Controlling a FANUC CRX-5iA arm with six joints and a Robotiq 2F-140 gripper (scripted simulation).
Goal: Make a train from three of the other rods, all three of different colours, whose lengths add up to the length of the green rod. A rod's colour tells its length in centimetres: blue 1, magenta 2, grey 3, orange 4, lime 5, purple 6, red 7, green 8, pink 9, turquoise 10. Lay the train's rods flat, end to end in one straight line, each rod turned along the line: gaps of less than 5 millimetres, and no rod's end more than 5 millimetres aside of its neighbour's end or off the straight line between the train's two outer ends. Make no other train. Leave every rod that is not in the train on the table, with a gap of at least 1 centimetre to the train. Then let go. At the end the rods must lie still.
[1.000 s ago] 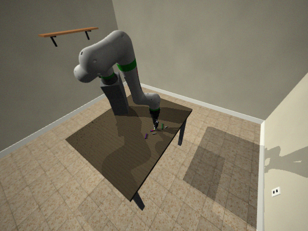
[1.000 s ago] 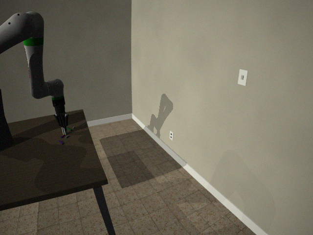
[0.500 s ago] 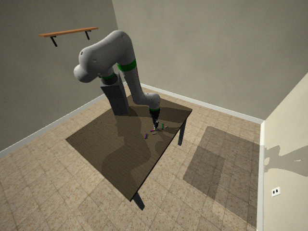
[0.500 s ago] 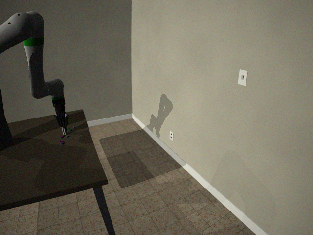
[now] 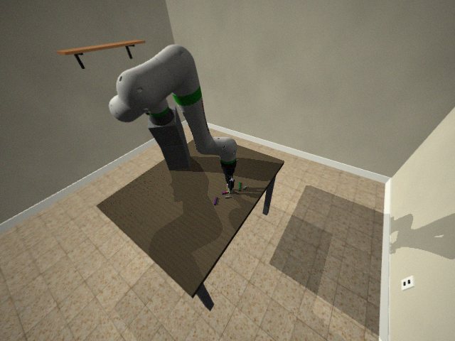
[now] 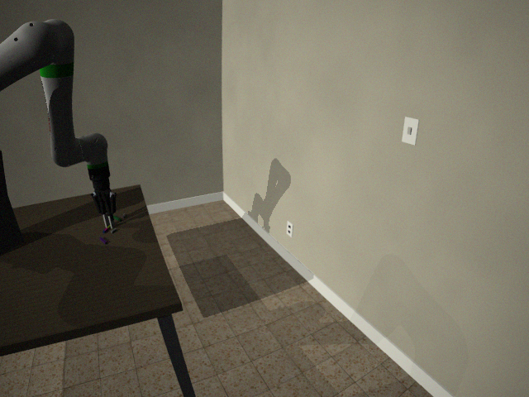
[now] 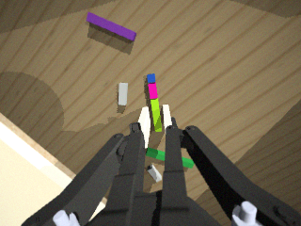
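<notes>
In the wrist view a blue rod [image 7: 150, 77], a magenta rod [image 7: 152, 90] and a lime rod [image 7: 155, 118] lie end to end in one line on the wooden table [image 7: 226, 71] [image 5: 146, 205]. My gripper [image 7: 156, 114] [image 5: 229, 190] [image 6: 109, 228] is low over the table. Its fingers are slightly parted on either side of the lime rod, with a small gap on each side. The green rod [image 7: 187, 163] [image 5: 239, 186] lies crosswise behind the fingertips, partly hidden by the fingers.
A purple rod [image 7: 111, 26] [image 5: 215, 200] [image 6: 103, 241] lies apart, beyond the line. A grey rod [image 7: 122, 93] lies left of the line, and another small grey rod [image 7: 154, 173] lies under the fingers. The table's edge [image 7: 28, 141] is close on the left.
</notes>
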